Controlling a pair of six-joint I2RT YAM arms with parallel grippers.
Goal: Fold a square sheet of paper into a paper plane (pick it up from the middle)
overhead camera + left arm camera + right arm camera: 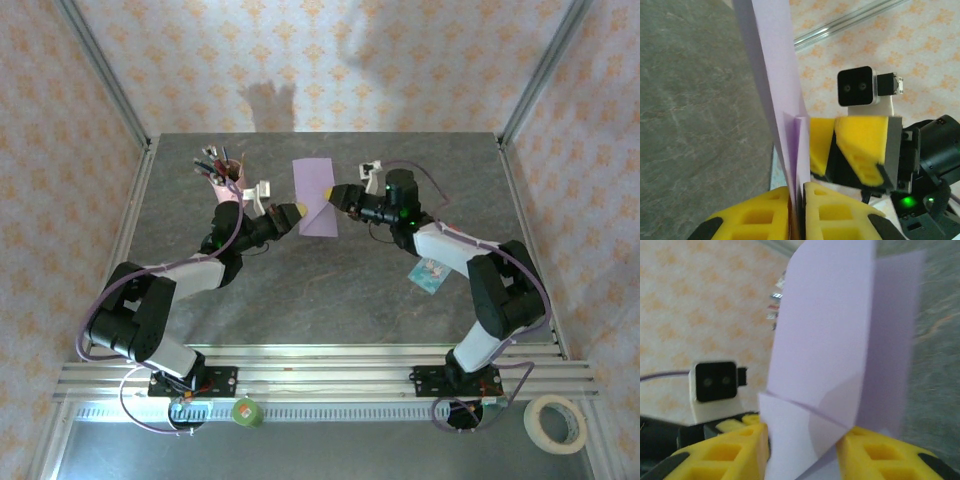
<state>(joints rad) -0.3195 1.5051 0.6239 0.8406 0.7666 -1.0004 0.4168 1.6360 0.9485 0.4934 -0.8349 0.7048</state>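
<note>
The square sheet of paper (pixel 318 197) is pale lilac, folded along its length and held up off the table's middle between both arms. My left gripper (pixel 297 213) is shut on its lower edge; in the left wrist view the layers (pixel 777 75) are pinched between the yellow fingers of the left gripper (pixel 801 192). My right gripper (pixel 335 195) faces it from the other side. Its jaws stand apart around the paper (pixel 820 340), which shows a diagonal folded flap, so the right gripper (pixel 805 440) is open. The paper plane is not yet finished.
A pink pen cup (pixel 222 175) with several pens stands at the back left. A teal-and-white packet (pixel 430 275) lies under the right arm. A tape roll (pixel 556 423) and a green roll (pixel 246 411) sit by the front rail. Patterned walls enclose the grey table (pixel 330 290).
</note>
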